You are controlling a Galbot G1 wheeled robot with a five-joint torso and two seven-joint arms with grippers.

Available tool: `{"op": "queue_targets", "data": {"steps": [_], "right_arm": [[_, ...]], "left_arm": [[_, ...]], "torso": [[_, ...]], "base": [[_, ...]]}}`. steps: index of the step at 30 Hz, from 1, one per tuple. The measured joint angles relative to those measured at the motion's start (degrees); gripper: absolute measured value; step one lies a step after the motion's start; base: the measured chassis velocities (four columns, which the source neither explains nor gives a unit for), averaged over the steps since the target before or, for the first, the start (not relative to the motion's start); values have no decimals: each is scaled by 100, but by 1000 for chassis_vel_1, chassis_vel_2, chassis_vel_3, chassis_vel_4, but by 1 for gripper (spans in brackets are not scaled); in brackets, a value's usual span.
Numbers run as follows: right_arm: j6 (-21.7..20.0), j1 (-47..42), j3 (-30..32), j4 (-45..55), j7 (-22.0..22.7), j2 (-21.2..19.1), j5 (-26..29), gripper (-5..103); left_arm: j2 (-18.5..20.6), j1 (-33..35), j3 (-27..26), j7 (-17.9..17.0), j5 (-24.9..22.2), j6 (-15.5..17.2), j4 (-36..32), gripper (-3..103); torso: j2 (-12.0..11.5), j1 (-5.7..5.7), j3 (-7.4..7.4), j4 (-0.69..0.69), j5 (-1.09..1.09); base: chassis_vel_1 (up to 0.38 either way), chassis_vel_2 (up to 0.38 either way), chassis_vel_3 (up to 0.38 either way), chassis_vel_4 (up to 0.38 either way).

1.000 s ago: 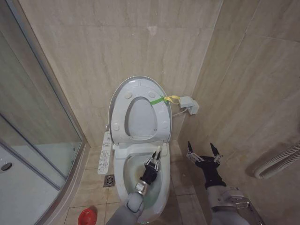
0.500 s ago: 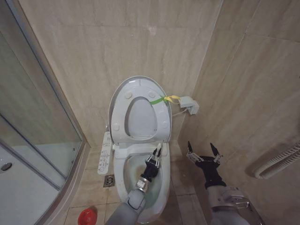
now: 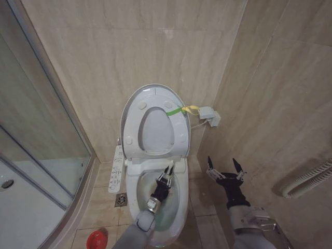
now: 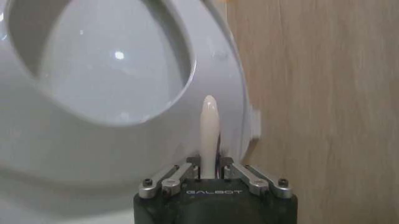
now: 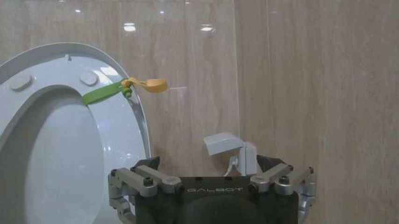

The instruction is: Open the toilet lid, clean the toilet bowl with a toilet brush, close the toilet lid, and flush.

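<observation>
Toilet brush in left gripper, inside toilet bowl.

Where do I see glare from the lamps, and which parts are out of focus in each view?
Right wrist view: bright lamp spots on the wall tiles, right gripper soft. Left wrist view: a small glint on the lid, which is blurred; the brush handle is sharper. Head view: even light, soft sheen on the shower glass.

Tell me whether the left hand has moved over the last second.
Yes. The left hand, shut on the toilet brush, has shifted toward the robot's left across the toilet bowl, away from its right rim.
</observation>
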Motion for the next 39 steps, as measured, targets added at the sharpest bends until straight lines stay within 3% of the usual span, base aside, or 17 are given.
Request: {"op": "queue_targets", "data": {"steps": [4, 13, 23, 28, 33, 36, 39], "right_arm": [[0, 0, 0, 0, 0, 0, 0, 100], [0, 0, 0, 0, 1, 0, 0, 100], [0, 0, 0, 0, 0, 0, 0, 100], [0, 0, 0, 0, 0, 0, 0, 100], [0, 0, 0, 0, 0, 0, 0, 100], [0, 0, 0, 0, 1, 0, 0, 100], [0, 0, 0, 0, 0, 0, 0, 100]], "left_arm": [[-51, 53, 136, 2, -95, 2, -145, 18], [-62, -38, -114, -1, 204, -16, 449, 18], [-134, -21, 54, -65, 11, -46, 136, 18], [-130, -12, -15, -68, 169, 27, 352, 18], [-122, -73, -200, -162, 618, 25, 532, 18], [-93, -61, -184, -181, 531, 46, 406, 18], [-70, -27, 10, -182, 128, 184, 123, 18]], "torso": [[0, 0, 0, -1, 0], [0, 0, 0, -1, 0], [-1, 0, 0, -1, 0], [0, 0, 0, -1, 0], [0, 0, -1, -1, 0], [-1, 1, 0, 1, 0], [-1, 0, 0, -1, -1]], "base": [[0, 0, 0, 0], [0, 0, 0, 0], [0, 0, 0, 0], [0, 0, 0, 0], [0, 0, 0, 0], [0, 0, 0, 0], [0, 0, 0, 0]]}}
